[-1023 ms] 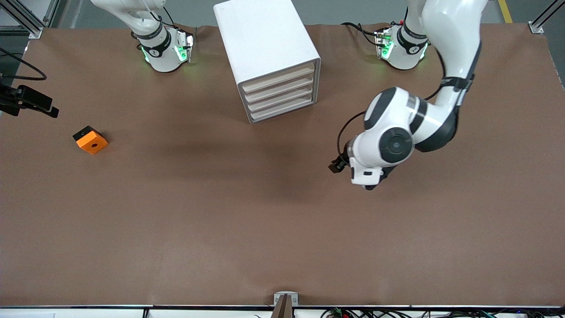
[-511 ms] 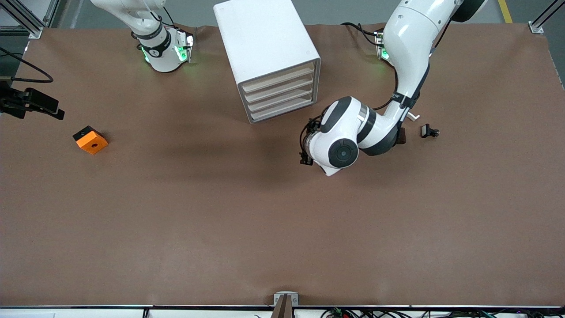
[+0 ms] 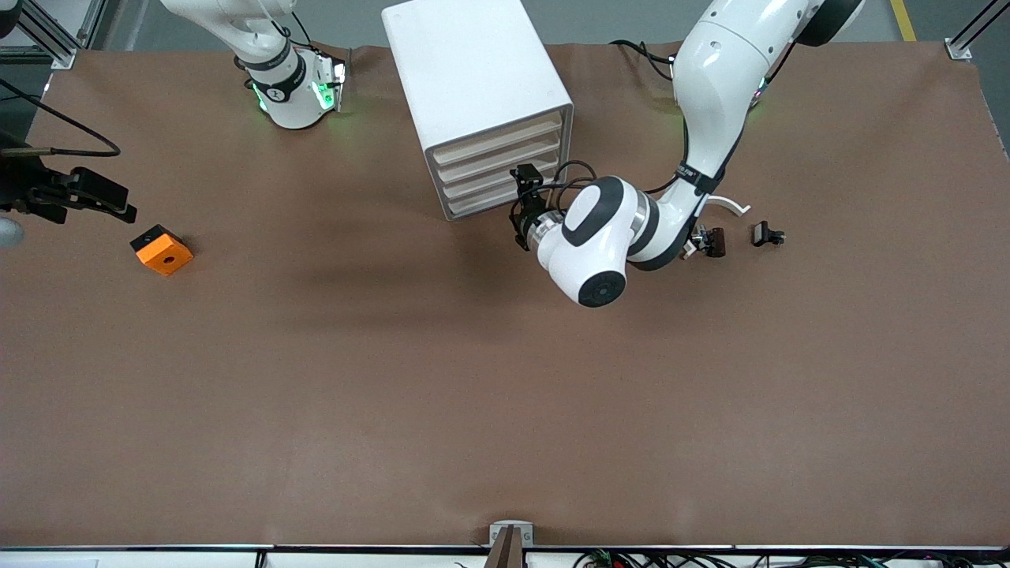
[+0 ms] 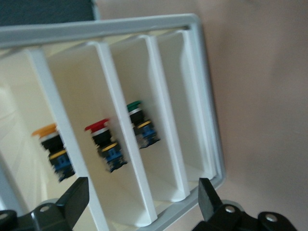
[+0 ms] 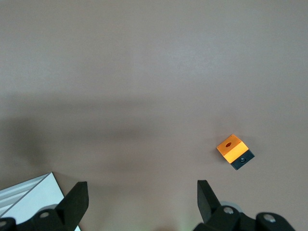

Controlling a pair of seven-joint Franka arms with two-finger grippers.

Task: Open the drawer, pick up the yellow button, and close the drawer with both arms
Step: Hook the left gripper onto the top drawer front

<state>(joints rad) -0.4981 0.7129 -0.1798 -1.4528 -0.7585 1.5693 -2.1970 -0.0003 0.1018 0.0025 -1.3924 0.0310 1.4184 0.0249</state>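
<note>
Left hand (image 3: 524,180) before cabinet (image 3: 481,102); buttons (image 4: 108,144) apparently inside.

The left arm has swung in from the open desk toward the cabinet (image 3: 481,102), and its end effector (image 3: 526,183) now sits right at the cream drawer fronts, fingers spread. With the arm out of the way, two small black clips (image 3: 767,233) on the desk toward the left arm's end have come into sight. The right end effector (image 3: 87,197) has drifted closer to the orange block (image 3: 161,250).
</note>
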